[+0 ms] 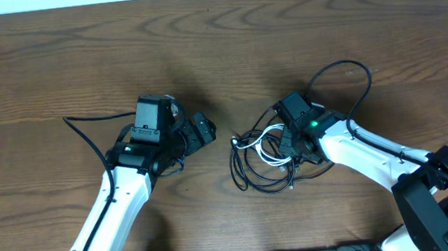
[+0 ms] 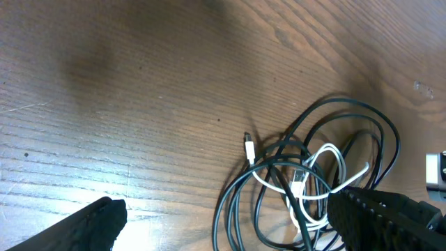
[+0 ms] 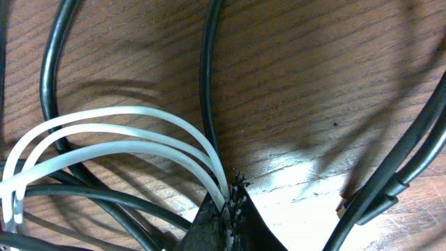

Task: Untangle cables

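- The right gripper (image 1: 287,144) points down at the table (image 1: 297,28), its white arm reaching in from the robot's base on the right side.
- Its fingers are pinched together on the white cable (image 3: 132,110). In the right wrist view, three white strands run into the closed tips.
- The left gripper (image 1: 200,130) is to the left of the right gripper, near it but apart. It is held well above the table and aimed toward the right gripper.
- The left fingers (image 2: 97,219) are spread wide with nothing between them. In the left wrist view they frame the pile.
- The table is dark brown wood grain. A pale strip runs along its edge opposite the robot's base.
- The black cables (image 1: 245,169) lie flat in loose overlapping loops, directly under the right gripper and spilling out on its left and base sides.
- The pile is a rough oval, stretched slightly from the right gripper toward the left one.
- The white cable loops sit on the black ones beside the right gripper.
- One small plug end (image 2: 249,148) sticks out of the pile on the side away from the right gripper.
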Available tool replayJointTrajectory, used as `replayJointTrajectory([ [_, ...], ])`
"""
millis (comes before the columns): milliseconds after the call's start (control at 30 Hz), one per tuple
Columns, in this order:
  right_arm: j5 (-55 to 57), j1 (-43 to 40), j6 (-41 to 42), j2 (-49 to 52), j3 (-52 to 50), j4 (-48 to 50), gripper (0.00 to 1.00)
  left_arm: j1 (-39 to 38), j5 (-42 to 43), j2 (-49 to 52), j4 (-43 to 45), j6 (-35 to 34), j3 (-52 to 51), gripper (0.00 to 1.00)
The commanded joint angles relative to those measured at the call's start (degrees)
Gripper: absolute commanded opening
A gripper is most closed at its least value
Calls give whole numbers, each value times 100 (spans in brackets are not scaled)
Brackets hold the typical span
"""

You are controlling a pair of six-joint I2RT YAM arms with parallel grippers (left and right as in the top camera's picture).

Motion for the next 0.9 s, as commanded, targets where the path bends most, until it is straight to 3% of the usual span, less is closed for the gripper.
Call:
replayJointTrajectory([
  [0,48,-35,-22,-260,-35,15,1,24,-76,-61,-35,37,55,98],
  [500,72,-35,-1161,-3014,-35,-50,1,24,-76,-61,-35,37,55,98],
  [867,74,-35,-1545,-4277,-35,-162,1,24,-76,-61,-35,37,55,98],
])
